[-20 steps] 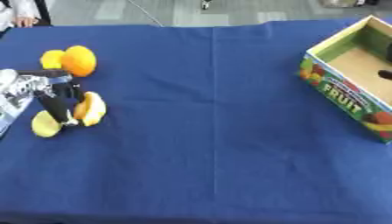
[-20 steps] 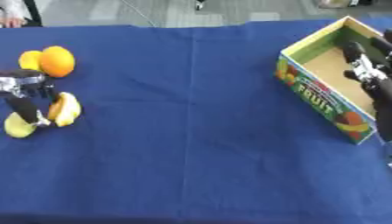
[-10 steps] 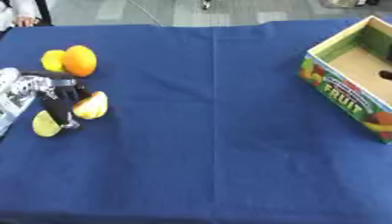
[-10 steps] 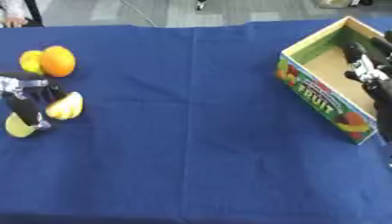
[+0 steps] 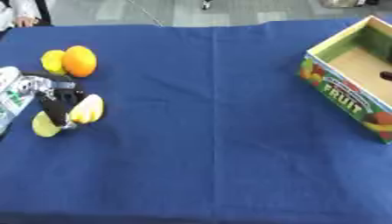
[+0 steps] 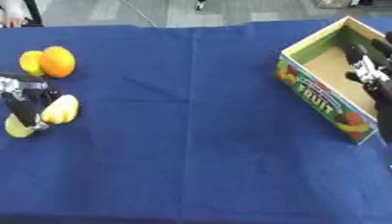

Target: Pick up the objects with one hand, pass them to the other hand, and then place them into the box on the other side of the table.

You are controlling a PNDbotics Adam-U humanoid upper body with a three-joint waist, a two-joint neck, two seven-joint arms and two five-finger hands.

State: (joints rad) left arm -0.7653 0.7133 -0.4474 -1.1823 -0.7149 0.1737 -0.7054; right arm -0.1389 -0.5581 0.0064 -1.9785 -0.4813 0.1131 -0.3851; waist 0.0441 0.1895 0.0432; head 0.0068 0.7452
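Four fruits lie at the table's left: an orange (image 5: 79, 61) touching a lemon (image 5: 52, 61), and nearer me a long yellow fruit (image 5: 86, 109) and a yellow-green round fruit (image 5: 44, 125). My left hand (image 5: 55, 97) comes in from the left edge. Its dark fingers are curled over the top and left side of the long yellow fruit, with one finger down between the two nearer fruits. The printed fruit box (image 6: 318, 89) stands open at the right. My right hand (image 6: 366, 69) hovers over the box's inside with relaxed fingers, holding nothing.
A blue cloth (image 5: 207, 144) covers the whole table, with a wide stretch between the fruits and the box. A person's sleeve and hand (image 5: 23, 13) show at the far left edge, beyond the table.
The long yellow fruit has tipped slightly within my left hand's fingers, and the hand has shifted a little. The right hand stays over the box.
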